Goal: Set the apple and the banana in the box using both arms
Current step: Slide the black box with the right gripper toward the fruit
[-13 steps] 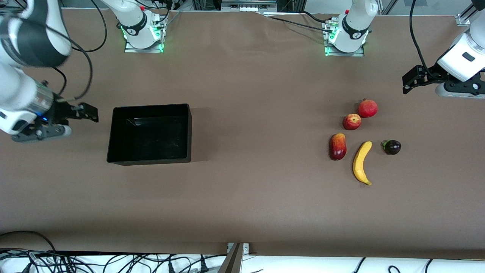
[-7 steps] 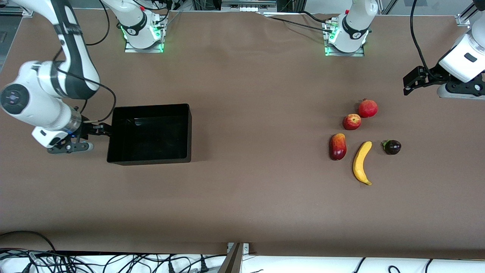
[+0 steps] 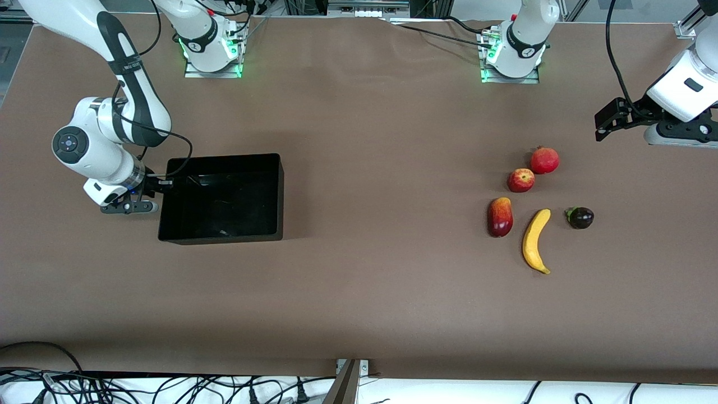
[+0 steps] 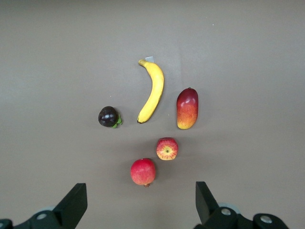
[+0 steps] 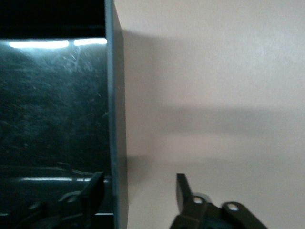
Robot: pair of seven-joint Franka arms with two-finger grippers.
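The black box (image 3: pixel 224 239) lies toward the right arm's end of the table. My right gripper (image 3: pixel 161 186) is low at its end wall and open. In the right wrist view that wall (image 5: pixel 117 143) runs between the fingers of the right gripper (image 5: pixel 138 188), one inside the box and one outside with a gap. The apple (image 3: pixel 521 180) and the banana (image 3: pixel 535 240) lie on the table toward the left arm's end. My left gripper (image 3: pixel 598 126) hangs open over bare table beside the fruit. The left wrist view shows the left gripper (image 4: pixel 140 202), the apple (image 4: pixel 167 148) and the banana (image 4: pixel 152 90).
A round red fruit with a crown tip (image 3: pixel 544 160) lies close to the apple. A red-and-yellow mango-like fruit (image 3: pixel 500 216) lies beside the banana, and a small dark purple fruit (image 3: pixel 580 217) lies at the banana's other flank. Cables run along the table edge nearest the front camera.
My right arm has swung in and come down, bringing its gripper from beside the box onto the box's end wall. The left gripper and the fruit have stayed where they were.
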